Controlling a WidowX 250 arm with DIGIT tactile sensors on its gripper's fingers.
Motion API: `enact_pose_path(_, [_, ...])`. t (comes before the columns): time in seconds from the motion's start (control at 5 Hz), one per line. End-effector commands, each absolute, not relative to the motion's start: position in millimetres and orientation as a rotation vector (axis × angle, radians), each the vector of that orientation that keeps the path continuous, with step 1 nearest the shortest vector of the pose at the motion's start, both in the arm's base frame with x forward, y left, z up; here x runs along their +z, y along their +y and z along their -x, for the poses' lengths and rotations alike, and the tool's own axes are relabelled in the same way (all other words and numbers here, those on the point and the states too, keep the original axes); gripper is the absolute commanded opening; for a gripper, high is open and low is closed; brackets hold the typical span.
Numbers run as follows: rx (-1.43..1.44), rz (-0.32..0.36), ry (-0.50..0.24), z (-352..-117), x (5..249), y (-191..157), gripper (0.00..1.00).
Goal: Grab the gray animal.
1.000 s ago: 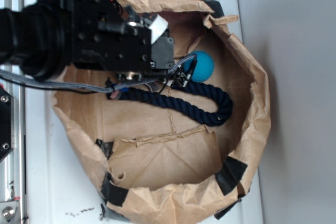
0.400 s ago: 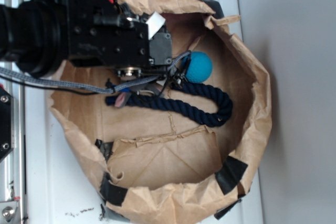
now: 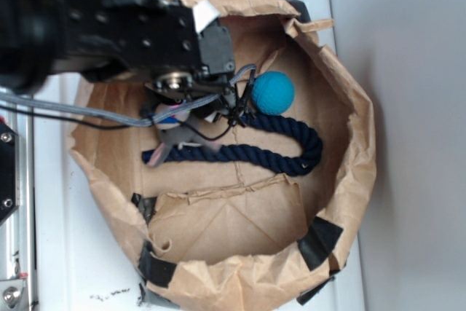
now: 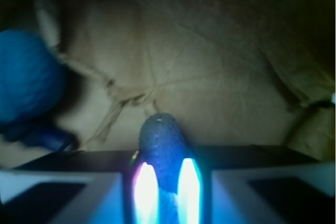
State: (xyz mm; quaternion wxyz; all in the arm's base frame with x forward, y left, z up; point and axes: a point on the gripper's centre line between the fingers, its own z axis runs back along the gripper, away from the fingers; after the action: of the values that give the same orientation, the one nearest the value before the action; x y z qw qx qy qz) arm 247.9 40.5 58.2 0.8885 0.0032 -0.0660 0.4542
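The brown paper nest [image 3: 342,180] rises in a crumpled wall all round, patched with black tape [image 3: 318,242] at the near rim. Its lower half is bare paper floor with a folded flap. The upper left is crowded by the black arm [image 3: 95,27], which overhangs the rim there.

The pincer [image 4: 163,182] is clenched on a rounded gray piece, seemingly part of the animal [image 4: 160,135], which pokes out between the two glowing fingers [image 4: 145,187]. From outside, the animal [image 3: 178,136] shows as a blurred gray shape directly beneath the arm, a pinkish limb trailing over the left end of the rope [image 3: 284,162].

The rope loops across the middle, and its bend comes close to the right wall. The ball [image 3: 274,92] sits just above the rope, right of the pincer.

The nest stands on a white surface [image 3: 73,253], with a plain gray area [image 3: 415,143] to the right.
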Motion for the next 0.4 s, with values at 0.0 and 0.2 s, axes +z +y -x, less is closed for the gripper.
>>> enact_pose_path(0.0, [0.953,0.152,-0.125,-262.3,140.6,53.0,0.0])
enact_pose_path(0.2, [0.917,0.196,-0.127,-251.9,165.2,58.2,0.0])
